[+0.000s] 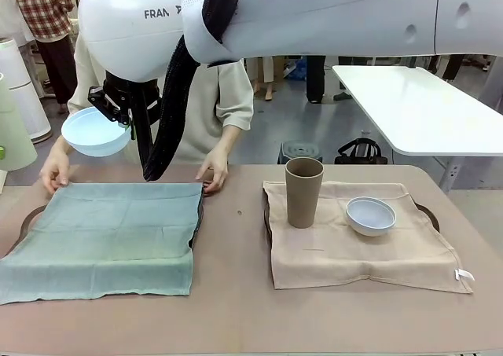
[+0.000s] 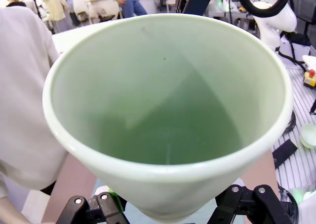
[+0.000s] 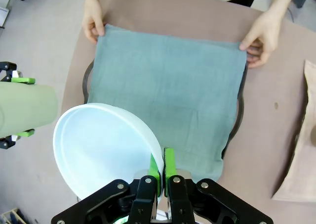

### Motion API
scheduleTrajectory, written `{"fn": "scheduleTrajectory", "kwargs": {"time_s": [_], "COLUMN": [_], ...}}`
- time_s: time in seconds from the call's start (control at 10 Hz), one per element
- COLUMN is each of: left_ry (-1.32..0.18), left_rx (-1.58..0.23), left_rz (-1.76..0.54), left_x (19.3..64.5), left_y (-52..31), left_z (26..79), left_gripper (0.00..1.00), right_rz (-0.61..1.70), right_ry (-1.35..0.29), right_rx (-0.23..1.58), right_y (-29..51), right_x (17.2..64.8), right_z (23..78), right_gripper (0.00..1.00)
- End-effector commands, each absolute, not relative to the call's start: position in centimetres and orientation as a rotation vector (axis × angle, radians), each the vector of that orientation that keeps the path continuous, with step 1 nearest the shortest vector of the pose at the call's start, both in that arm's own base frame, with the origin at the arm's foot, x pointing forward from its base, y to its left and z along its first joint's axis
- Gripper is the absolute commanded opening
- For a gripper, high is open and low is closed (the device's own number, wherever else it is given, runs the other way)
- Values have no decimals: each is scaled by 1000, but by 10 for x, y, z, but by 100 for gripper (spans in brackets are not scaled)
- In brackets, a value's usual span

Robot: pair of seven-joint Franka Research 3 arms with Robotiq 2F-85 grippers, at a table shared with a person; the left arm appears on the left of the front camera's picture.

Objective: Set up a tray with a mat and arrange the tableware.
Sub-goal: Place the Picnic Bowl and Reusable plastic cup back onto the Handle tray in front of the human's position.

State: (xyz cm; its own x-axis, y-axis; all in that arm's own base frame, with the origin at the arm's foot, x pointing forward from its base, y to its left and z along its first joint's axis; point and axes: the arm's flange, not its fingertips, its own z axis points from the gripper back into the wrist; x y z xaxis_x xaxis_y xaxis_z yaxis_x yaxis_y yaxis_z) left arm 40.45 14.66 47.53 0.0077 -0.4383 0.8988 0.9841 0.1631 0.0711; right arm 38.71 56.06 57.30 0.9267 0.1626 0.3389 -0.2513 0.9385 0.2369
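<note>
My right gripper (image 1: 124, 120) (image 3: 161, 165), reaching across from the right, is shut on the rim of a light blue bowl (image 1: 94, 132) (image 3: 98, 147), held above a green mat (image 1: 110, 234) (image 3: 168, 80). The mat lies over a dark tray (image 1: 30, 214) (image 3: 240, 115). A person's hands (image 1: 214, 171) (image 3: 259, 38) press the mat's far corners. My left gripper (image 2: 170, 211) (image 3: 19, 107) is shut on a pale green cup (image 2: 168, 110) (image 1: 12, 128) (image 3: 27, 109), off the table's left side. A brown cup (image 1: 303, 191) and a bluish-white bowl (image 1: 370, 215) stand on the beige mat (image 1: 354, 250).
The beige mat covers a second dark tray (image 1: 429, 213) on the right half of the brown table (image 1: 236, 309). A white table (image 1: 424, 104) stands behind at the right, with bags on the floor beside it. My right arm's big white link spans the top of the front view.
</note>
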Motion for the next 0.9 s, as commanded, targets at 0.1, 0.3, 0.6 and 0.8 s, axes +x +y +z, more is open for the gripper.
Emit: {"fn": "scheduleTrajectory", "kwargs": {"time_s": [0.1,0.3,0.6,0.8], "left_ry": [-981,-981,-981,-981], "left_rx": [-724,-724,-724,-724], "left_rz": [-1299,-1299,-1299,-1299], "left_x": [403,403,403,403], "left_y": [147,147,147,147], "left_z": [477,477,477,477], "left_gripper": [55,55,55,55], "right_rz": [225,225,225,225], "right_ry": [-340,-340,-340,-340], "right_rx": [273,273,273,273], "right_y": [563,563,563,563], "right_x": [387,387,387,387], "right_z": [573,573,573,573], "right_gripper": [3,3,3,3]}}
